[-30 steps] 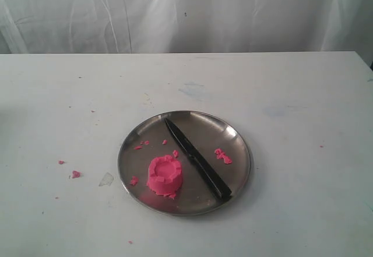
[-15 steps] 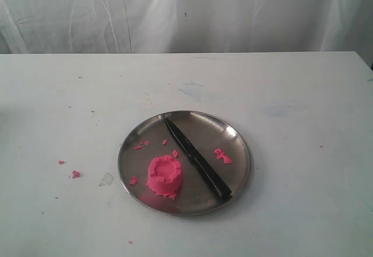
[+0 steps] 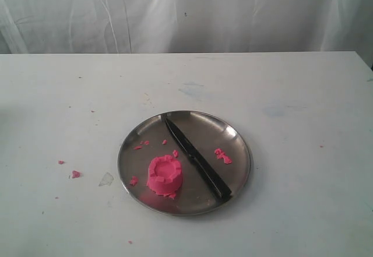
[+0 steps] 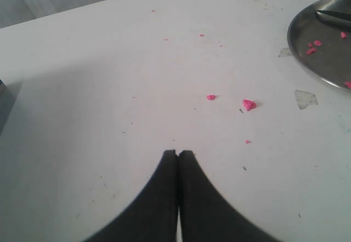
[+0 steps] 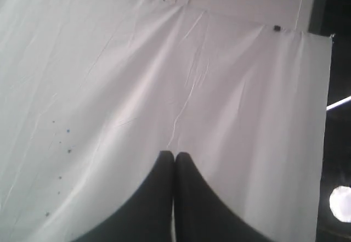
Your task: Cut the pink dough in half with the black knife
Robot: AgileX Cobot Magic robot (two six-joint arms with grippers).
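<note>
The pink dough (image 3: 165, 176), a short cylinder with a dented top, stands on the front left of the round metal plate (image 3: 240, 146). Beside it the black knife (image 3: 197, 158) lies slantwise across the plate, point toward the back. Neither arm shows in the exterior view. My left gripper (image 4: 177, 153) is shut with nothing in it, over bare table; part of the plate (image 4: 312, 44) and the knife's tip (image 4: 334, 15) show at that view's edge. My right gripper (image 5: 175, 155) is shut and empty, facing the white cloth backdrop.
Small pink crumbs (image 3: 222, 156) lie on the plate, and more crumbs (image 3: 75, 174) on the white table left of it, also visible as crumbs (image 4: 249, 104) in the left wrist view. A white curtain (image 3: 186, 12) hangs behind the table's far edge.
</note>
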